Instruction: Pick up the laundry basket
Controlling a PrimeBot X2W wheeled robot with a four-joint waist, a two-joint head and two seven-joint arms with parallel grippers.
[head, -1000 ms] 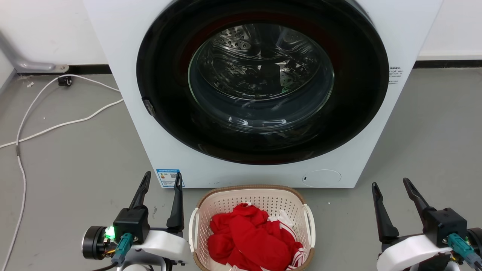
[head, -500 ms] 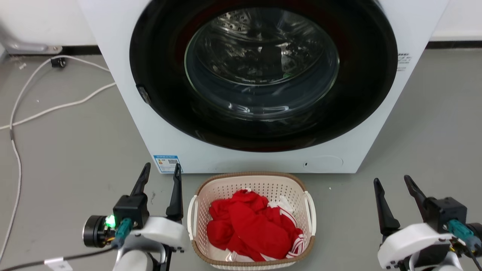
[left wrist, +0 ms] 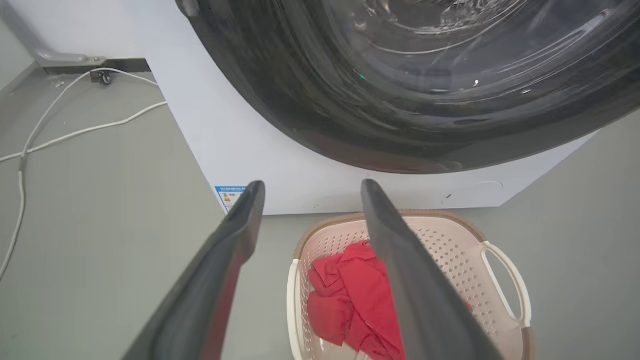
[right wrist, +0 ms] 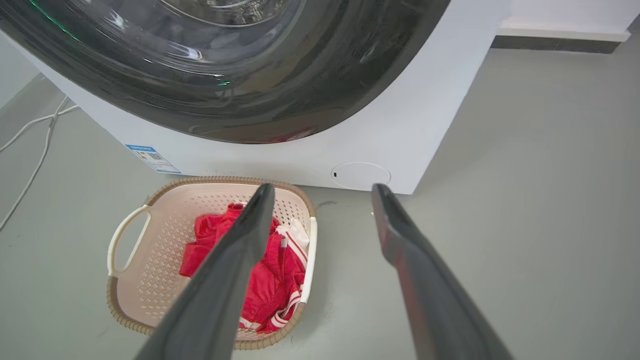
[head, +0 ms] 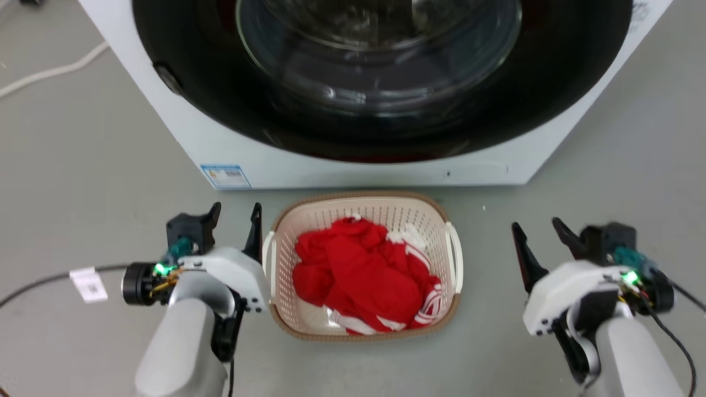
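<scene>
Beside the laundry basket [head: 287, 259], left gripper [head: 236, 207] and right gripper [head: 535, 223] now nearer, fingers apart, empty.

Your target: the cream perforated plastic laundry basket [head: 325, 212], rounded-rectangular, with brown woven-look rim and a white handle on each side. It stands upright on the grey floor [head: 83, 193], open top toward you, holding crumpled red-and-white cloth [head: 358, 270].

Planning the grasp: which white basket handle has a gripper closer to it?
The handle on the robot's left: the left gripper is right beside it, while the right gripper stands well clear of the right handle.
</scene>
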